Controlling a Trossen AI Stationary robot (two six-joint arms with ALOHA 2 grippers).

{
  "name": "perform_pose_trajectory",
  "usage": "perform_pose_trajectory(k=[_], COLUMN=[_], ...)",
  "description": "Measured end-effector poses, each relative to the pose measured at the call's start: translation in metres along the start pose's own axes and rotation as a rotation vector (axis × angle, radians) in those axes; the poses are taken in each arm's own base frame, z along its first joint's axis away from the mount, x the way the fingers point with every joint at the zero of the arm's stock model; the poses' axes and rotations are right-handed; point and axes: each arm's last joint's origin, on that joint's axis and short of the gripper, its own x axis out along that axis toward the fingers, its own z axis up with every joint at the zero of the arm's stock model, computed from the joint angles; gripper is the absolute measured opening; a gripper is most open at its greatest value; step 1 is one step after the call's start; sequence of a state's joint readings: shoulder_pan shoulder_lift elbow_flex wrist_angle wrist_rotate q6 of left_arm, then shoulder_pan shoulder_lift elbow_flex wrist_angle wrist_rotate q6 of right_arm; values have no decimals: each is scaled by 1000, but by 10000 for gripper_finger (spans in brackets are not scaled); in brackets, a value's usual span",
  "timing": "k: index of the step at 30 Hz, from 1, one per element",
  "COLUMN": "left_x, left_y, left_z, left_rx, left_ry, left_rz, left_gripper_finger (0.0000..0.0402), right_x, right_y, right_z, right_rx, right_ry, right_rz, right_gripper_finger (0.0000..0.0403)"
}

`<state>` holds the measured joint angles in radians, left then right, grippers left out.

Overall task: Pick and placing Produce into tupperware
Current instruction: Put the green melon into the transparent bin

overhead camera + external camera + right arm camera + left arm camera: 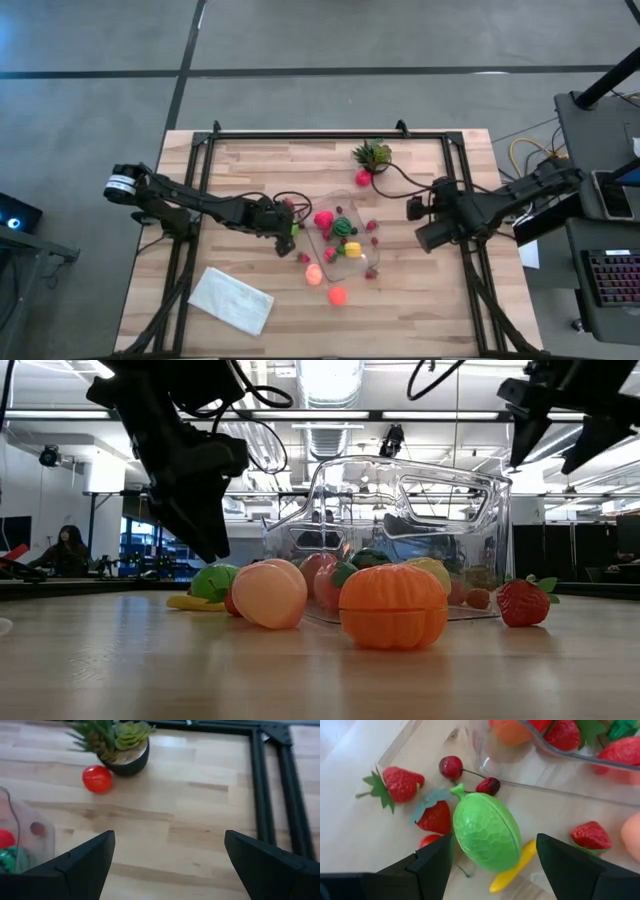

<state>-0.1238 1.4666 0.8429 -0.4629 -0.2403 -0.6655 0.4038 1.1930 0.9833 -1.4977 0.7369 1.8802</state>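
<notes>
Bright even overhead light; ceiling lamps [330,380] glare in low view; wrist views soft, blurred.

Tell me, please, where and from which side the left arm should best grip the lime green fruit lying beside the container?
Grip the lime green fruit across its narrow middle, coming straight down from above. It lies on its side, stem tip toward the cherries, and the left gripper, jaws open, already straddles it. Mind the yellow piece tucked under it.
</notes>
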Motion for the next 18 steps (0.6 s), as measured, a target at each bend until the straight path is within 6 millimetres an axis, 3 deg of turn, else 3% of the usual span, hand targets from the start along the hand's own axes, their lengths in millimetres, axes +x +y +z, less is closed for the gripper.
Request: perform_pose_trajectory(k=[13, 18], left_x=[1, 10], left_y=[2, 4], left_z=[2, -5], left_rx=[168, 168], left_ry=[-59, -37], left_rz=[70, 81], left_gripper_finger=[267, 267], right_x=[17, 21], right_y=[19, 24], right_z=[-23, -28], right_rx=[-18, -57], right_ry=[17, 12], right_rz=[55, 33], right_gripper_finger=[368, 368])
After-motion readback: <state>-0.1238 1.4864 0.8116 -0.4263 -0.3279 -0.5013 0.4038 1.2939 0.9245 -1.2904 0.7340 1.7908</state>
